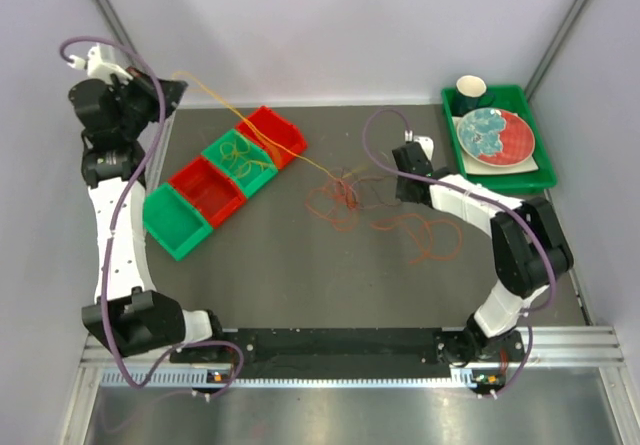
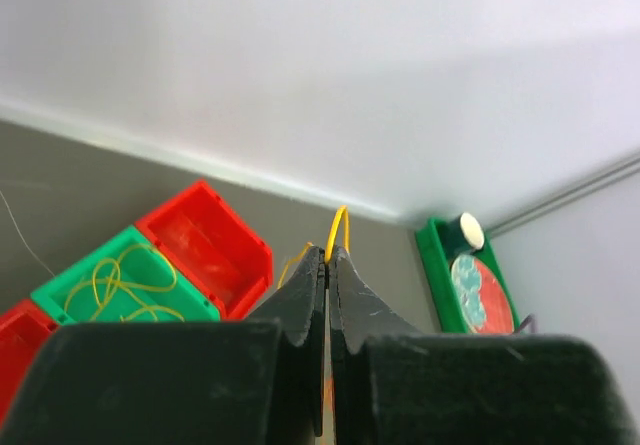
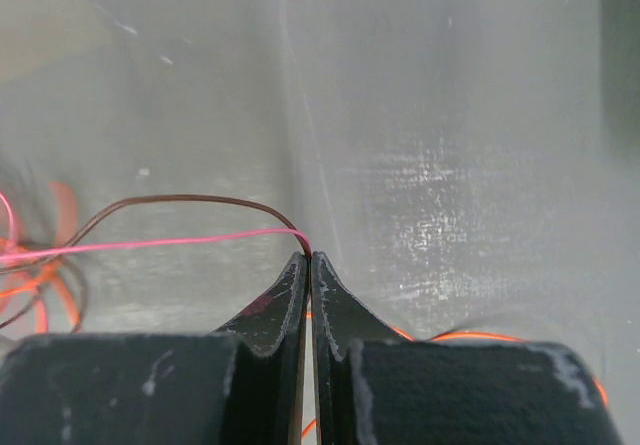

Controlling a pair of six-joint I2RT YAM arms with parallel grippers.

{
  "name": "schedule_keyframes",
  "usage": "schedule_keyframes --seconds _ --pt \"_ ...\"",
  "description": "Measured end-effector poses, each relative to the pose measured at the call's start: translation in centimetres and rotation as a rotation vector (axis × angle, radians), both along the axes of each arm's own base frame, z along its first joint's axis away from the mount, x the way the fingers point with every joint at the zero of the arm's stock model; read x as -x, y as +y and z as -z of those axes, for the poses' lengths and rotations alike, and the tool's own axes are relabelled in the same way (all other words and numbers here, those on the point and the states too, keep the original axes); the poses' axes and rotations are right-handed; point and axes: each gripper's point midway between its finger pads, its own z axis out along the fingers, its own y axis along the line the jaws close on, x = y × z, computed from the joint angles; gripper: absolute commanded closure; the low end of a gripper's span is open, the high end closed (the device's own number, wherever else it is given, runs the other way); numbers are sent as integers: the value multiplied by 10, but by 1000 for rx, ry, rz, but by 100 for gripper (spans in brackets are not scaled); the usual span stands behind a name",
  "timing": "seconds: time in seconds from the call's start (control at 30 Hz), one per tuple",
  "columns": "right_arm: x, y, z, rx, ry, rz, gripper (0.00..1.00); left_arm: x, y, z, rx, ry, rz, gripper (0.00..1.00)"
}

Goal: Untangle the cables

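While the left gripper (image 2: 328, 256), raised left of the bins (image 1: 180, 235), clamps a yellow cable (image 2: 341, 209), the right gripper (image 3: 305, 259) pinches a pink strand (image 3: 150, 244) and a brown strand (image 3: 190, 199) of the tangled cables (image 1: 345, 200) just right of those bins

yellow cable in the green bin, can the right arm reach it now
Probably not yet: the right gripper is shut on a pink cable and a brown cable. Otherwise nothing blocks the way to the green bin.

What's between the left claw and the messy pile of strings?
Top view: red and green bins, and a yellow cable stretched over the far one from the left gripper to the tangle.
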Motion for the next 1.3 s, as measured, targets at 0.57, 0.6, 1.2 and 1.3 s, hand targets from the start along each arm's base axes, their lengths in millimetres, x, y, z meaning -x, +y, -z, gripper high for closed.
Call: schedule_keyframes --seconds 0.57,0.6,1.2,1.3 --pt "-4 -17 27 33 36 47 100 21 13 -117 55 -244 15 100" --pt "-4 -18 28 35 39 48 100 20 13 -124 58 -259 19 100" --pt "-3 -22 40 46 65 54 90 8 -2 -181 188 -368 161 100" --pt "0 -12 41 -2 81 27 33 4 -11 -164 224 -335 197 100"
